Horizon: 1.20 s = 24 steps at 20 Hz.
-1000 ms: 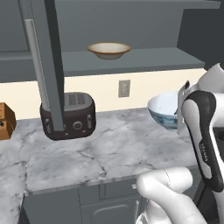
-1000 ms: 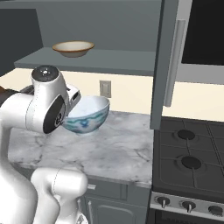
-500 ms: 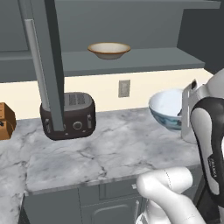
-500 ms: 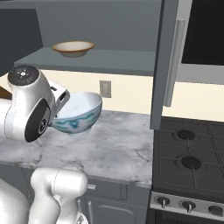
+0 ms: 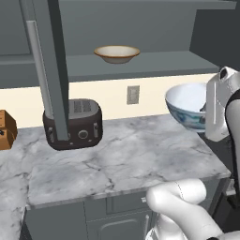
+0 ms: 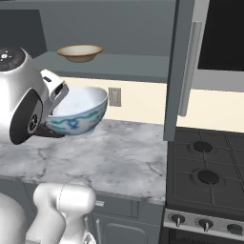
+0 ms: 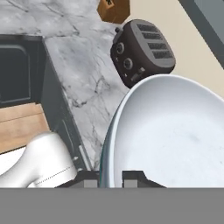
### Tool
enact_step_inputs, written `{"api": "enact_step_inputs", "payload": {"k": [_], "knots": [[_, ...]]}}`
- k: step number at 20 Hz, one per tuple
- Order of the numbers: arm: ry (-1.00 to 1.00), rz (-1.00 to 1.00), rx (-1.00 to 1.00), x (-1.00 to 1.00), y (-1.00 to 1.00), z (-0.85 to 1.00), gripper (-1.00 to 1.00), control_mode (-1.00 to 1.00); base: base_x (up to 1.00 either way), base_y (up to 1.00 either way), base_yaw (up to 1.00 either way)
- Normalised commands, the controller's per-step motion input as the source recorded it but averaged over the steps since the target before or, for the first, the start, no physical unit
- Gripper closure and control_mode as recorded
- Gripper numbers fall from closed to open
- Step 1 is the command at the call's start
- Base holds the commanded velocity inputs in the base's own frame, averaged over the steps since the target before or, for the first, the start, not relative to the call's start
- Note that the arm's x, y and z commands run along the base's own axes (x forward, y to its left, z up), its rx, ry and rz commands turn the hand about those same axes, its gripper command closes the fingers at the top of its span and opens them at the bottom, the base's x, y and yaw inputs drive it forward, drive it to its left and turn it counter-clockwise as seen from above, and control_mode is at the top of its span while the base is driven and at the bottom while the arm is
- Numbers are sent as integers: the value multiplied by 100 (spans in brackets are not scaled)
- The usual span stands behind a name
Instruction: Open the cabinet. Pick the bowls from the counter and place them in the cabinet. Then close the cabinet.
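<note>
Blue-patterned bowl (image 6: 78,112) up in the air, pinched by the rim

Gripper (image 7: 111,178) clamped nearly shut on the bowl's rim, one finger inside, one outside, holding it clear above the marble counter (image 5: 122,159). Further back, black toaster (image 5: 75,124) by the wall. Up top, cream bowl (image 5: 116,53) sitting on the shelf of the open cabinet (image 5: 154,63).
</note>
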Motion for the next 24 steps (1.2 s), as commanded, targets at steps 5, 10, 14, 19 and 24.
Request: {"api": "enact_step_inputs", "payload": {"k": [5, 10, 14, 19, 24], "knots": [[2, 0, 2, 0, 0, 50, 100, -100, 0, 0, 0], [-1, 0, 6, 7, 0, 8, 100, -100, 0, 0, 0], [-13, 0, 7, 19, 0, 0, 100, -100, 0, 0, 0], [-28, 0, 4, 16, 0, 0, 100, -100, 0, 0, 0], [-18, 0, 3, 5, 0, 13, 100, -100, 0, 0, 0]]}}
